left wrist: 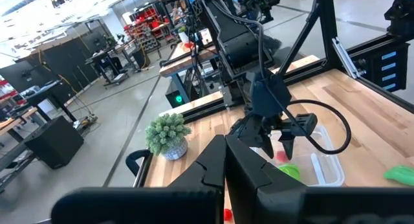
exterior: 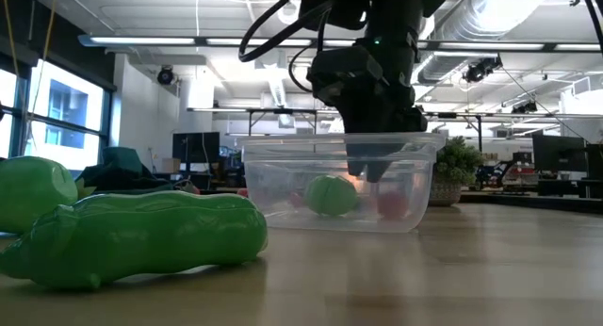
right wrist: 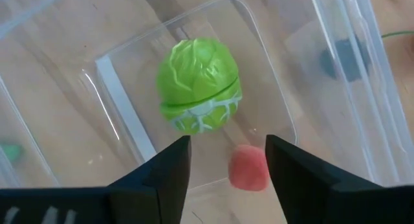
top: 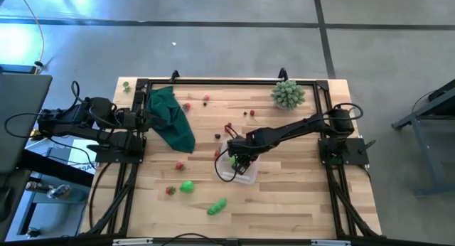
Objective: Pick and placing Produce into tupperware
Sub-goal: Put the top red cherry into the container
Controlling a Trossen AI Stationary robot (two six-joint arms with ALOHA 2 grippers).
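The right gripper hangs inside the tupperware near the middle of the surface, jaws spread and holding nothing. A small red berry lies on the tub floor between the fingertips, and a green cabbage sits just beside it. The left gripper is shut and empty, parked at the left edge by the dark cloth.

The main risk, as I judge it, is the lift-out: the fingers sit low between thin clear walls, so a slanted exit could catch the rim and drag or tip the light tub, spilling both pieces. A finger could also nudge the round cabbage and set it rolling. Further pieces wait outside: a pea pod, another green piece and red berries scattered about. These are small and rounded, so an off-centre pinch could squirt one away across the surface or off its edge
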